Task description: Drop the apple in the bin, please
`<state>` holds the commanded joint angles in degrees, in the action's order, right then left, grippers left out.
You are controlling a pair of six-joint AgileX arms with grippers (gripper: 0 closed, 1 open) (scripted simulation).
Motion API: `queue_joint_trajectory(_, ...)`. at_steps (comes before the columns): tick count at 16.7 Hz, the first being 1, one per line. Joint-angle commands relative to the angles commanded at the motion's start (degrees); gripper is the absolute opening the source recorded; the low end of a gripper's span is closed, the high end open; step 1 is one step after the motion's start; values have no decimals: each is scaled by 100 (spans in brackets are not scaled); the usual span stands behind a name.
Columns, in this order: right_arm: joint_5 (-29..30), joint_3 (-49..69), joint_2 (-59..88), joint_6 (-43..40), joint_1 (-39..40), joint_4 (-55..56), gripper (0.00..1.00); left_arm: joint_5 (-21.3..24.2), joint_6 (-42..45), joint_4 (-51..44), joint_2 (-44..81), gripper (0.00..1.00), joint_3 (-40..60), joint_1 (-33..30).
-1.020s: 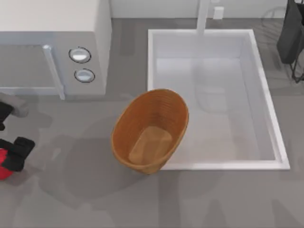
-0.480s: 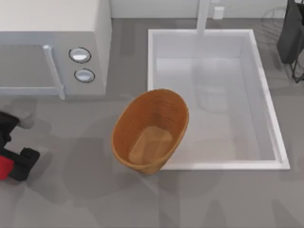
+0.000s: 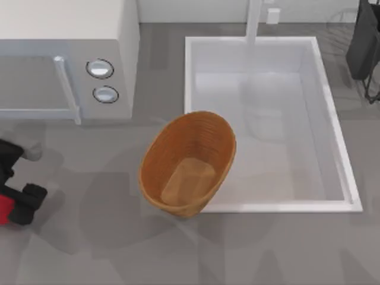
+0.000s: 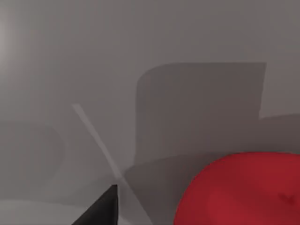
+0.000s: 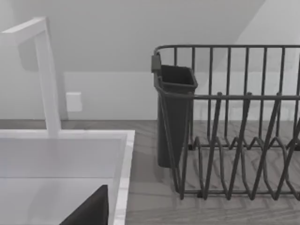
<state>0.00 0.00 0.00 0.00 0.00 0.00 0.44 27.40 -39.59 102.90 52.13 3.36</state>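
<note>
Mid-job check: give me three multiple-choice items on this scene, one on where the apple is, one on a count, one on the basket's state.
1. Where is the small round red apple?
A. in the sink
B. at the table's left edge, by the left hand
C. in the basket

2. How many round knobs has the white microwave?
A. two
B. four
C. none

3. The oval brown wicker basket is:
A. overturned
B. holding the apple
C. upright, empty

Answers: 1 B, red shows beside the black fingers; 2 A, two dials stacked; 3 C, bare bottom shows.

Bare table [image 3: 89, 237] from bin [image 3: 187, 163] toward 9 o'clock. Microwave [image 3: 68, 59] blocks at 11 o'clock; sink [image 3: 270, 124] touches bin's rim at 2 o'clock.
</note>
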Motion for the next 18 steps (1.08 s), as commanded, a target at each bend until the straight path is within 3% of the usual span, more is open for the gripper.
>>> queue_joint_trajectory(5, 0, 0, 0, 0, 0, 0, 100, 0, 0, 0, 0, 2, 0, 0)
queue_joint_trajectory(13, 0, 0, 0, 0, 0, 0, 100, 0, 0, 0, 0, 0, 0, 0)
queue_joint_trajectory(18, 0, 0, 0, 0, 0, 0, 100, -1, 7, -486, -207, 0, 440, -5)
